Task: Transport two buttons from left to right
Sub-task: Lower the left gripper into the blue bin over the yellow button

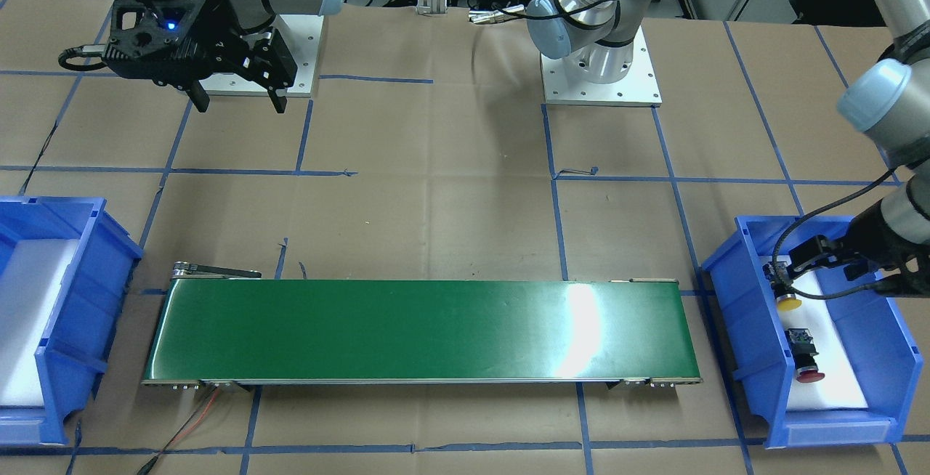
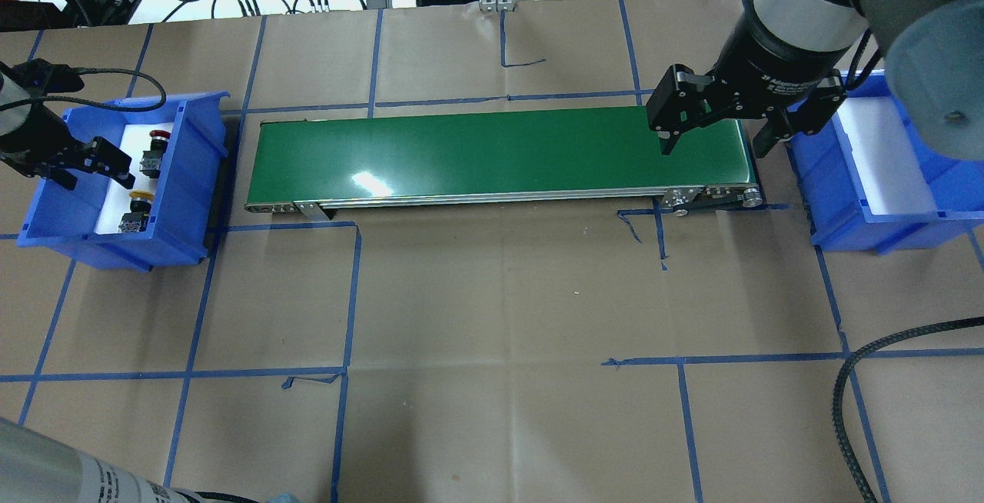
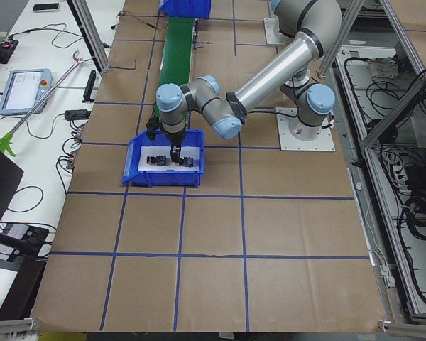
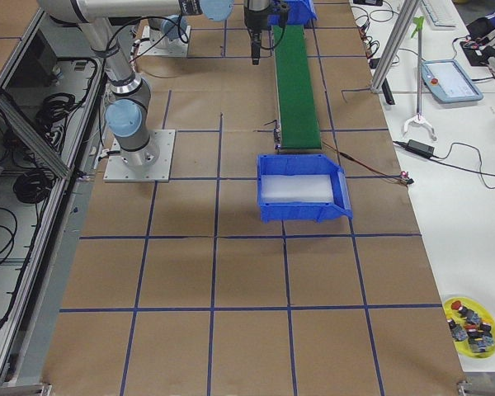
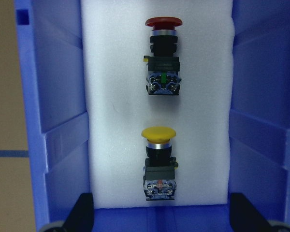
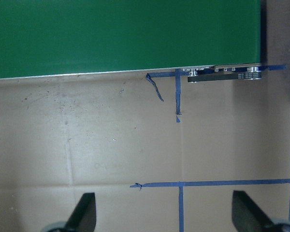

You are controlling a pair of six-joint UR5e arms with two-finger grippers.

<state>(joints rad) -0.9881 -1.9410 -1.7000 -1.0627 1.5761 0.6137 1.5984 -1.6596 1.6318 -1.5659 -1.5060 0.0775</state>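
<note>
Two buttons lie on white foam in the left blue bin (image 2: 192, 180). The red button (image 5: 163, 53) lies farther from the wrist camera and the yellow button (image 5: 158, 164) nearer; both also show in the overhead view, red (image 2: 152, 153) and yellow (image 2: 135, 209). My left gripper (image 2: 96, 178) hovers open over this bin, above the yellow button, touching neither; its fingers (image 5: 82, 212) frame the wrist view's bottom corners. My right gripper (image 2: 715, 141) is open and empty above the table beside the right end of the green conveyor belt (image 2: 492, 153).
An empty blue bin (image 2: 846, 203) with white foam stands just past the belt's right end. The table is brown paper with blue tape lines. Both arm bases (image 1: 599, 61) stand on the robot's side of the table. A yellow dish of spare buttons (image 4: 470, 318) sits on a side table.
</note>
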